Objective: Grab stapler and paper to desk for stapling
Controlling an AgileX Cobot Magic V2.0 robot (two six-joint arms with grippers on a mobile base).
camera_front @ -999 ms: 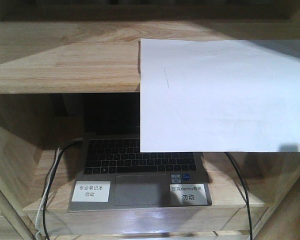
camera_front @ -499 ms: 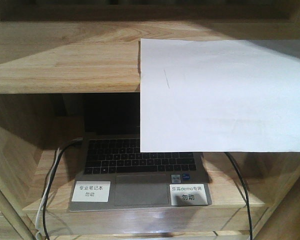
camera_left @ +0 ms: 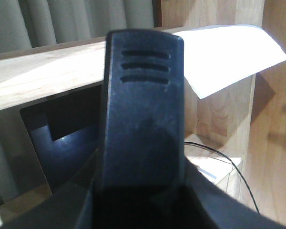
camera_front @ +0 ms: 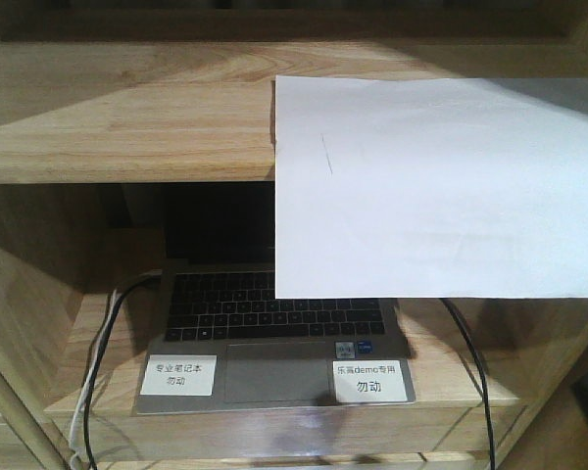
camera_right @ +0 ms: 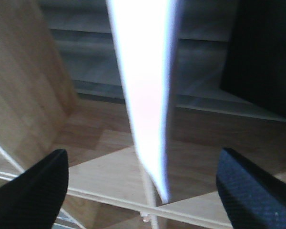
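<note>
Paper-grab step: I'm moving the right gripper (camera_right: pixel 148 191), fingers apart, toward the edge of the plain white rectangular paper sheet (camera_right: pixel 143 95) overhanging the light wooden shelf board (camera_front: pixel 127 127) ahead; next, I reckon, calls for closing squarely.
</note>
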